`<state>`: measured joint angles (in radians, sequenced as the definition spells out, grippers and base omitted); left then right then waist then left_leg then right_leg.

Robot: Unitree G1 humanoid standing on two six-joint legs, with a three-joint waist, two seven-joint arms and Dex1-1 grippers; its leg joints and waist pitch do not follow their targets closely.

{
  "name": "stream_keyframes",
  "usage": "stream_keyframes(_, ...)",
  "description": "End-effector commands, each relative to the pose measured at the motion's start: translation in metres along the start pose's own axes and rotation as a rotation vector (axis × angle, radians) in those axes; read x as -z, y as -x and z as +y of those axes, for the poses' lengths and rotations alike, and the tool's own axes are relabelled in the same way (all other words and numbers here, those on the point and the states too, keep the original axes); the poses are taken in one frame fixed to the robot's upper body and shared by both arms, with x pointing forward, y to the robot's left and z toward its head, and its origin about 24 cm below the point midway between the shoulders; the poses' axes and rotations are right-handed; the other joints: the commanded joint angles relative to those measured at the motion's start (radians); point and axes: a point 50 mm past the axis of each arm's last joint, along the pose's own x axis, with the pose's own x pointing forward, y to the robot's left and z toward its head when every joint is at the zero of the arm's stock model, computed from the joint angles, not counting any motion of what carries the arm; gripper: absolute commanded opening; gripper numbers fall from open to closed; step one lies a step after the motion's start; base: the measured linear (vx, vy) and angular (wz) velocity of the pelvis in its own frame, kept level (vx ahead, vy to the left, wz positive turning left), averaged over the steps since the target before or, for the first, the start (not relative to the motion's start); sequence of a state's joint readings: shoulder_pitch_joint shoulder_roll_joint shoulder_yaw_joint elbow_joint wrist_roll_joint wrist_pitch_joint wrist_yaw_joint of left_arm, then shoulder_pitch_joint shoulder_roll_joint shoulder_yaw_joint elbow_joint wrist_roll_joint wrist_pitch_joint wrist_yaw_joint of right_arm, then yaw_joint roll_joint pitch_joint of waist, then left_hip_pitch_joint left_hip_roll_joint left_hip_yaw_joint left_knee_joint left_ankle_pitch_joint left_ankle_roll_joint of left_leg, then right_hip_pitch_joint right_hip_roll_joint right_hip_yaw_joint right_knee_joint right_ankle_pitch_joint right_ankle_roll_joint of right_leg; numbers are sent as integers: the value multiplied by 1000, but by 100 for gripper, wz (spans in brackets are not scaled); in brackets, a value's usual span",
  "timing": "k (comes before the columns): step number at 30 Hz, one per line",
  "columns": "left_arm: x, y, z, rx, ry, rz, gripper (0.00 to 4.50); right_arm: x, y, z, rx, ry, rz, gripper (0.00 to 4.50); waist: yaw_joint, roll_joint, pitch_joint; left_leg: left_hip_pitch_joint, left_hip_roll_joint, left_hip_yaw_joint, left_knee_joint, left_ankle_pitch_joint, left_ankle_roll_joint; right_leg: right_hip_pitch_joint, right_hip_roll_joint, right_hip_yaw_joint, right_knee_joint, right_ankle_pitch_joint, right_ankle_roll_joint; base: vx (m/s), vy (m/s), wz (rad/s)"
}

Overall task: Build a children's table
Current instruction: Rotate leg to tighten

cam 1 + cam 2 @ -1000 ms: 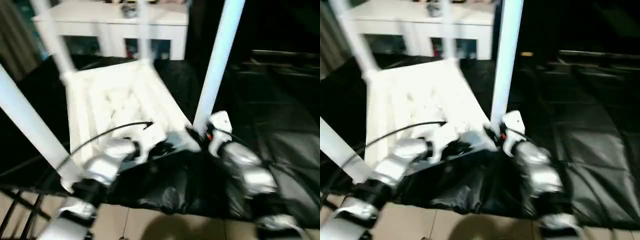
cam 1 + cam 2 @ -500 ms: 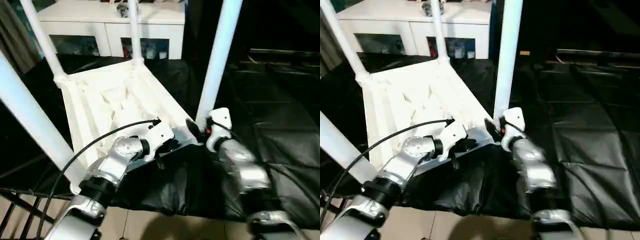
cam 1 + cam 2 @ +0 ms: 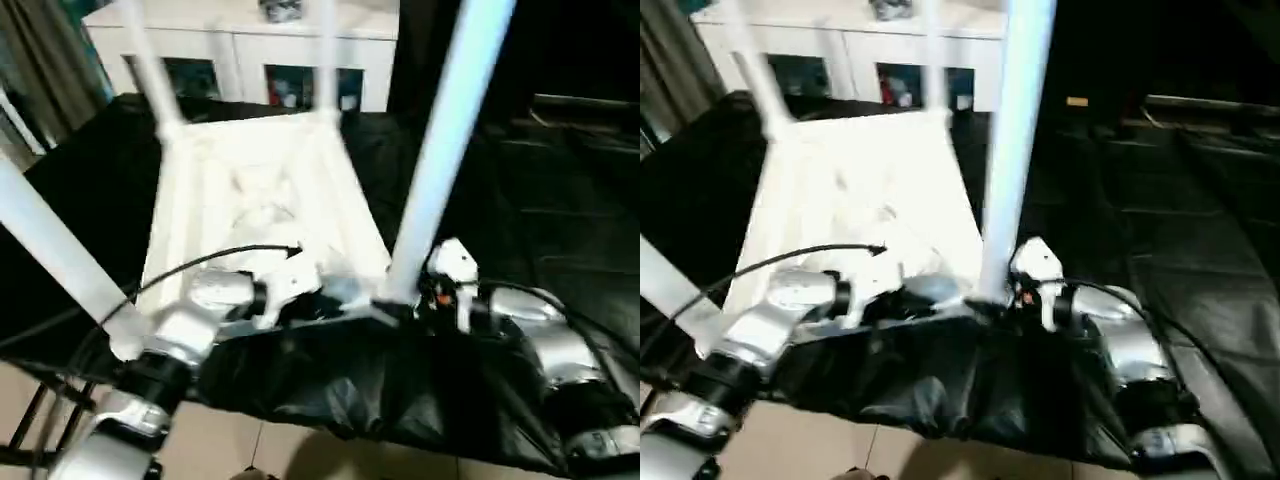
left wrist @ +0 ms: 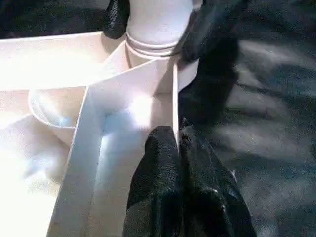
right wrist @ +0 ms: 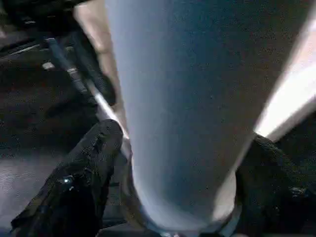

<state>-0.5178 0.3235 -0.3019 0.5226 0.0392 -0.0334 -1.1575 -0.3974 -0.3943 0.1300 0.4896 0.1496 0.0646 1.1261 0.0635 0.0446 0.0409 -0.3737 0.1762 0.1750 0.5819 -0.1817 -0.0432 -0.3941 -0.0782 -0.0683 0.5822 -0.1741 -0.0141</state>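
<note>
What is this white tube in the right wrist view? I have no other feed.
Observer: It's the near right leg, standing up from a corner socket of the upside-down table top. The right gripper is at its base.
Operator: Where's the left gripper?
Observer: The left gripper is shut, with its tips against the top's thin edge wall just beside that socket. I can't tell whether it pinches the wall.
Operator: Are the other legs in?
Observer: Yes. The near left leg and the two far legs all stand up from their corners.
</note>
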Motion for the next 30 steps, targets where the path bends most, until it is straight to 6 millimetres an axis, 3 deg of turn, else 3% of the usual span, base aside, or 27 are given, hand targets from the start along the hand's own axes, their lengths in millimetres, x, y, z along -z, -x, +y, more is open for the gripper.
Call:
stream_keyframes(1,-6,1,1,18,-36,-18,0,-1,-9,12,-138,-14,-1,310,1,-4,-58,14,61,-12,-68,-239,79,46,-68,42,-58,-185,-256,0,0,0)
stream_keyframes(8,-1,9,4,37,-37,5,0,-2,-9,16,-225,-27,5,267,4,-6,-60,13,60,-12,-66,-217,76,47,-69,42,-54,-162,-257,0,0,0)
stream_keyframes(19,0,5,6,-4,-23,3,0,3,-13,22,-196,-34,0,263,12,-7,-60,13,59,-12,-66,-214,68,47,-70,43,-56,-181,-247,0,0,0)
stream_keyframes(21,-4,-3,9,-65,-12,-9,0,7,-22,16,-29,-57,-22,263,10,-7,-56,13,59,-13,-69,-234,55,43,-72,44,-60,-222,-237,0,0,0)
stream_keyframes(24,-11,-17,9,-113,0,-40,0,11,-33,10,159,-87,-36,260,-4,-10,-48,18,54,-17,-76,-305,15,39,-74,44,-72,-356,-204,0,0,0)
stream_keyframes(25,-15,-25,7,-129,6,-56,0,12,-38,9,228,-102,-42,258,-14,-10,-48,22,54,-21,-76,-340,-1,36,-75,45,-80,-422,-179,0,0,0)
stream_keyframes(29,-29,-53,0,-159,24,-103,0,11,-55,10,397,-166,-85,255,-27,-10,-49,19,51,-22,-78,-346,-3,35,-72,47,-82,-412,-169,0,0,0)
stream_keyframes(30,-32,-59,-1,-163,23,-111,0,10,-60,11,435,-175,-91,254,-28,-3,-49,19,50,-22,-78,-342,-4,34,-71,48,-82,-400,-170,0,0,0)
